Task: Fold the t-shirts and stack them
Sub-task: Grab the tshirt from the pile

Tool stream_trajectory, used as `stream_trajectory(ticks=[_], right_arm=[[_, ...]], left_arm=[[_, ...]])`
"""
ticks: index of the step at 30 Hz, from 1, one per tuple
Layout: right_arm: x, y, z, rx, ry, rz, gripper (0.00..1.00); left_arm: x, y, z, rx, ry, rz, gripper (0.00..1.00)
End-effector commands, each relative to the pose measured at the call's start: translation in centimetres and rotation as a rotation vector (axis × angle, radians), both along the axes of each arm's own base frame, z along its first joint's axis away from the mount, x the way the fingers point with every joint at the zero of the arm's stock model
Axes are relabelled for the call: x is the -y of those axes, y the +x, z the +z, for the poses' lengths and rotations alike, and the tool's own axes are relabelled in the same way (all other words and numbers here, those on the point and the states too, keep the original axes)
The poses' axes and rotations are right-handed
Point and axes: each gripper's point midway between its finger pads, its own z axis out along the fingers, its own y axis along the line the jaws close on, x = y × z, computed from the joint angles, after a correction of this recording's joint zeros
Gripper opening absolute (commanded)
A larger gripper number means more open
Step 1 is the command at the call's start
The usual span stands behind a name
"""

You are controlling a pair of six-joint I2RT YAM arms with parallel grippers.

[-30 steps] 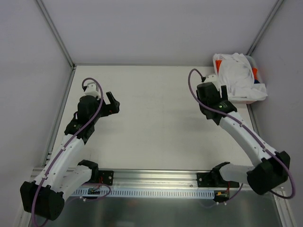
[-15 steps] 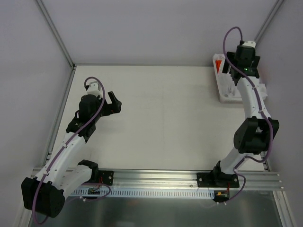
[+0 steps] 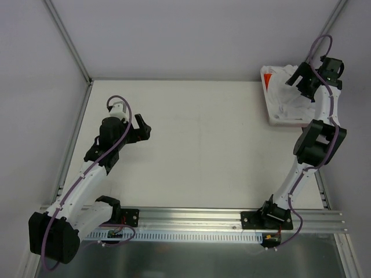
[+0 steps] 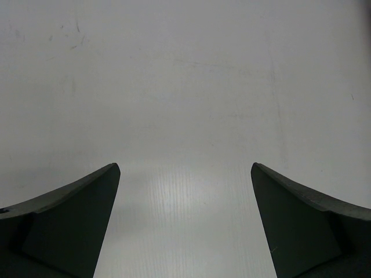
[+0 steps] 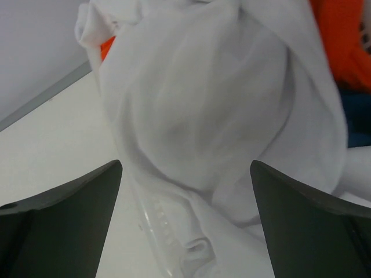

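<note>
A plain white t-shirt lies crumpled on top of a heap in the white plastic basket and hangs over its rim. Bright orange cloth and a bit of dark blue cloth show beneath it. My right gripper hovers open just above the white t-shirt, with nothing between its fingers. In the top view the right gripper is over the basket at the back right corner. My left gripper stands open over bare table on the left; the left gripper holds nothing.
The basket sits against the right wall and the back frame post. A metal rail with both arm bases runs along the near edge. The white table lies between the arms.
My right arm has swung from the table's right side up and back over the basket, its jaws opening a little wider. The left arm has only shifted slightly.
</note>
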Motion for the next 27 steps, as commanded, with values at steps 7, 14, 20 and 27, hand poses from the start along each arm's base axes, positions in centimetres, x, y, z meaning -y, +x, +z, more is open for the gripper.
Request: stream_trajectory(ticks=[7,14,20,27], right_arm=[[-3.6,-0.7,3.4,0.085,0.111,0.088,0.91],[-1.1,-1.9,0.9,-0.027,-0.037,0.015,0.91],[-1.1,-1.3,0.3,-0.089,-0.211,0.020,0.92],[-1.1,0.4,-1.2,-0.126,-0.277,0.002,0.76]], left_arm=[[0.4,1.1,-0.6,-0.007,0.012,-0.013,0.99],[0.4,1.1,-0.8,-0.011,0.029,-0.021,0.99],[-0.3,1.4,-0.3,0.037,0.051,0.005,0.99],[-0.3,1.4,-0.6,0.033,0.057,0.004,0.99]])
